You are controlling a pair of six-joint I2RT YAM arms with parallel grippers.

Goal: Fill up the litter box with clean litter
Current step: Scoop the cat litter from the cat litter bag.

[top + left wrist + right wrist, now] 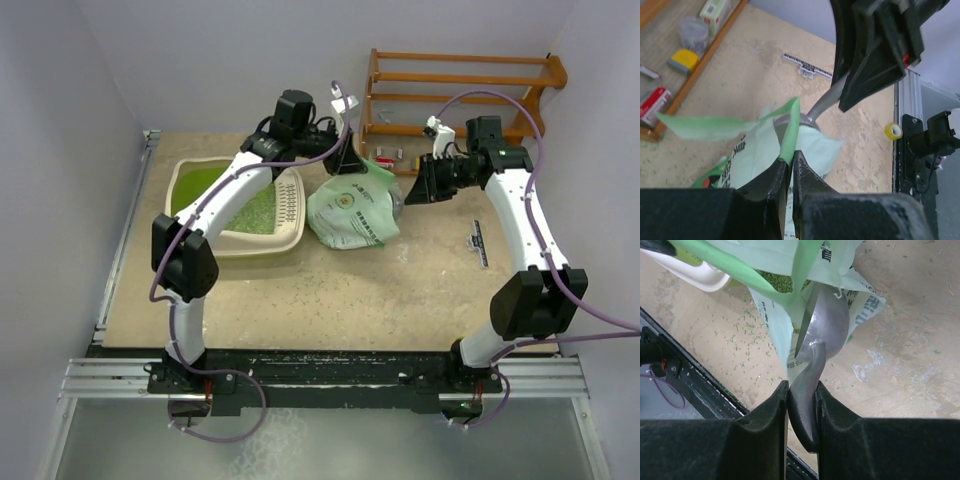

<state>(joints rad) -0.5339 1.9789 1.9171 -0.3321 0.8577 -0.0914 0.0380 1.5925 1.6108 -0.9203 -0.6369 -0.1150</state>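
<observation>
The cream litter box (288, 238) lies at the table's left, with green litter (256, 212) spread inside it. Right of it slumps a pale green printed bag (350, 215). My left gripper (347, 160) is shut on the bag's green top edge (789, 135) and holds it up. From the right, my right gripper (418, 188) is shut on the handle of a metal scoop (826, 315). The scoop's bowl sits in the bag's mouth, close to more litter (776, 282) inside the bag. A corner of the litter box (697, 274) shows in the right wrist view.
A wooden rack (462, 92) with small items stands at the back right. A black strip (480, 243) lies right of the bag. Loose pellets (747, 322) dot the table in front of the bag. A yellow tape roll (893, 131) sits by the front rail.
</observation>
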